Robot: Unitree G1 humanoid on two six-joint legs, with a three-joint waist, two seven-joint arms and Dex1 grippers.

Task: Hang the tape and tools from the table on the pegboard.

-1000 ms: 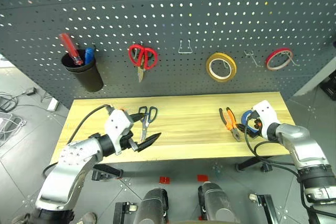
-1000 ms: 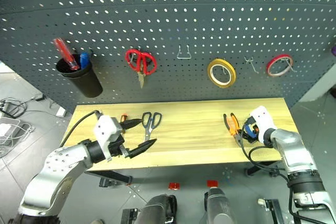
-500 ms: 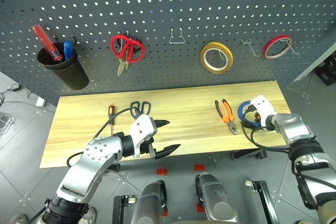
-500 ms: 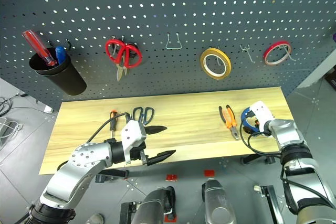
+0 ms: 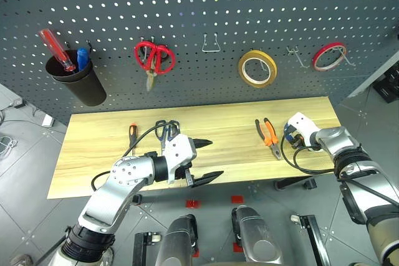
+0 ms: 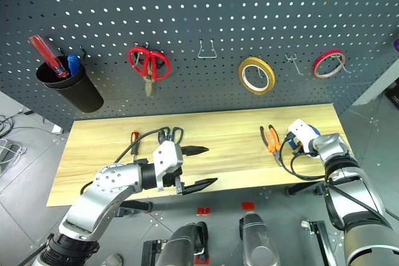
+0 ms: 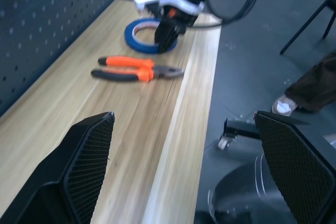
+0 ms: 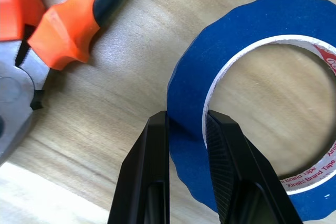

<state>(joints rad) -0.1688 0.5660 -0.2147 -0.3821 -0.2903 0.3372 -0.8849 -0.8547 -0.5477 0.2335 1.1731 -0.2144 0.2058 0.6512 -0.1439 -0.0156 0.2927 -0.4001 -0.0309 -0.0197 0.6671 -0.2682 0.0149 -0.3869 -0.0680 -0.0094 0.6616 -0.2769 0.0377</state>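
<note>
While the right gripper pinches the band of the blue tape, which lies flat on the table beside the pliers, the thin roll could slip free on lifting. Over the table's front edge, the left gripper gapes wide, empty.

Blue tape flat on table, beside orange pliers.

A workshop: tools hang on a pegboard above a wooden table.
</note>
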